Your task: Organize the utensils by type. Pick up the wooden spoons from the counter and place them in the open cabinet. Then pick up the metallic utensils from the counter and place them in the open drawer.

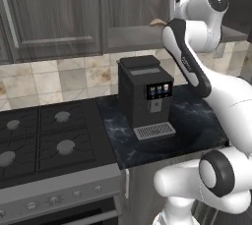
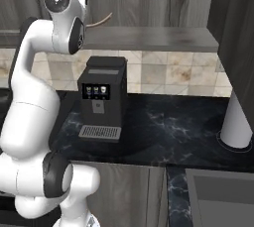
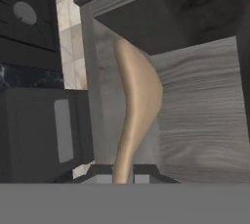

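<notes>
Up at the cabinet: my arm is raised with its hand at the open cabinet (image 2: 163, 37), above the coffee machine (image 1: 145, 96).
Pincer: in the hand view my pincer (image 3: 123, 173) is nearly closed, its two dark tips pressed on the thin handle of a wooden spoon (image 3: 136, 100).
Spoon: it runs from my tips out over the grey wood shelf (image 3: 205, 115); I cannot tell whether the bowl touches the shelf or hangs just above it.
Spoon from the base: in the left base view a tan sliver (image 1: 157, 21) pokes out beside my wrist at shelf height; in the right base view a thin curved tan line (image 2: 99, 21) leaves the hand. The rest is behind my arm.
Hidden: from both base cameras my own white links cover the tips, so the grip itself shows in the hand view alone.
Counter: dark marble counter (image 2: 173, 127) under the machine.
Stove: black stove (image 1: 44, 135) left of the machine, cut off by the frame edge.
Right side: a white rounded post (image 2: 237, 122) stands on the counter, its top hidden behind a dark panel; I cannot make out what it is.
</notes>
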{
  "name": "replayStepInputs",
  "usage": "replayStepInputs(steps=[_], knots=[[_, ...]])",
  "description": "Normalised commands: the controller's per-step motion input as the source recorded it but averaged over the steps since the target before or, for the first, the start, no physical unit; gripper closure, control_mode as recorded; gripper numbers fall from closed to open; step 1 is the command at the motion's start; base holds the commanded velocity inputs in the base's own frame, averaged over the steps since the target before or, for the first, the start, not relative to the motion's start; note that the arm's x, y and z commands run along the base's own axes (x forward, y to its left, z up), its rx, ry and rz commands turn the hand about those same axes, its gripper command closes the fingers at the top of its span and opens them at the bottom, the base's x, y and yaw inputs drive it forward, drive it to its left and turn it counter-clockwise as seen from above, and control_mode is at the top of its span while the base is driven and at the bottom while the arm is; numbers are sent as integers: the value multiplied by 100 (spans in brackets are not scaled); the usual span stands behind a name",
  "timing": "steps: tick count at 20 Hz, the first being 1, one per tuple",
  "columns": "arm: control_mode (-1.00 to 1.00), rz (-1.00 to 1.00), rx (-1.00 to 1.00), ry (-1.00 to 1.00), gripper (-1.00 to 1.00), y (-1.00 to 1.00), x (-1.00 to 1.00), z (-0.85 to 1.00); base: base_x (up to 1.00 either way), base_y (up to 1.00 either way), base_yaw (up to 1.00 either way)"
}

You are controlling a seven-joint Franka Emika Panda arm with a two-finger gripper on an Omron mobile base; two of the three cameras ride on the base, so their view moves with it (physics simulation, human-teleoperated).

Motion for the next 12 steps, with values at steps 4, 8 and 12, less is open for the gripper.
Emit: replayStepInputs(steps=[4,8,12], knots=[[-100,2,11,0,100,0,43,0,0,0,0],[-100,1,30,0,100,3,21,-9,0,0,0],[-100,0,21,0,100,2,33,-17,0,0,0]])
